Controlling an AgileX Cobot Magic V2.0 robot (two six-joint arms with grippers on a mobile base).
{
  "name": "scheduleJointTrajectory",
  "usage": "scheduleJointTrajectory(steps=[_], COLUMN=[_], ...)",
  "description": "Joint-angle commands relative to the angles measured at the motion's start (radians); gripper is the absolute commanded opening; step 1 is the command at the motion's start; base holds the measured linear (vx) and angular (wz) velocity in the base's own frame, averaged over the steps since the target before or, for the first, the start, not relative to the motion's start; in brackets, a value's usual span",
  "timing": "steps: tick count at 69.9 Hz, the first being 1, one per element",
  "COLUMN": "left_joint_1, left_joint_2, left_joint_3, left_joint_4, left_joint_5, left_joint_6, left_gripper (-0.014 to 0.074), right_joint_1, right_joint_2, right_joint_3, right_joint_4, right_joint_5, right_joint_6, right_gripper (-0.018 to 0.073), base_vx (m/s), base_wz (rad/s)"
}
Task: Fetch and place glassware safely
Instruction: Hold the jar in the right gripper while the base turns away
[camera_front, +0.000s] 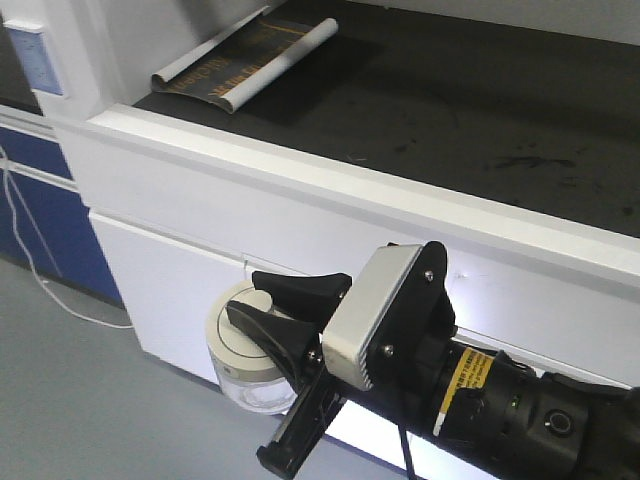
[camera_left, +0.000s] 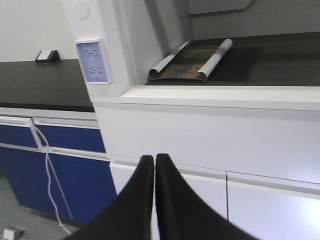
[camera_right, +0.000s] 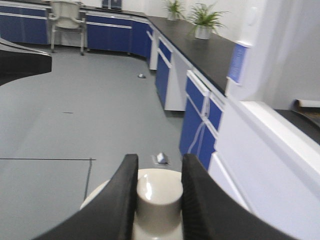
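In front of the white cabinet front (camera_front: 170, 290), below the edge of the dark worktop (camera_front: 450, 100), the front-facing view shows the right end effector (camera_front: 245, 296) reaching in from the lower right, its two black fingers closed on the knob of the cream-white lid (camera_front: 225, 330) of the small glass jar (camera_front: 250, 388). The jar hangs upright from that grip, with grey floor (camera_front: 60, 400) under it. A partly rolled sheet (camera_front: 240, 65) lies at the far left of the worktop, well apart from the jar. From the left wrist, the left end effector (camera_left: 154, 159) has its fingers pressed together with nothing between them, and it points at the cabinet front; a pale blue socket panel (camera_left: 92, 62) and blue cabinets (camera_left: 75, 175) stand to the left. From the right wrist, the fingers (camera_right: 127, 180) clamp the knob (camera_right: 159, 197) from both sides, the lid's rim showing beneath; potted plants (camera_right: 205, 22) stand on a distant counter.
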Motion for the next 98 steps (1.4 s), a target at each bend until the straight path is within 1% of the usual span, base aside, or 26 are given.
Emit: scheduleJointTrajectory(steps=[1, 98], left_joint_1=[-0.007, -0.007], left_joint_2=[0.007, 0.007], left_joint_3=[-0.027, -0.027], left_joint_4=[-0.006, -0.006], left_joint_5=[-0.069, -0.069], left_joint_6=[-0.007, -0.007], left_gripper=[-0.0007, -0.0007], right_joint_1=[-0.001, -0.001], right_joint_2=[-0.033, -0.033], right_joint_3=[-0.032, -0.032], right_joint_4=[0.002, 0.002], right_joint_5=[-0.109, -0.109], right_joint_6=[-0.007, -0.007], right_gripper=[-0.0003, -0.0003], base_vx=[-0.11, -0.10], base_wz=[0.44, 0.42])
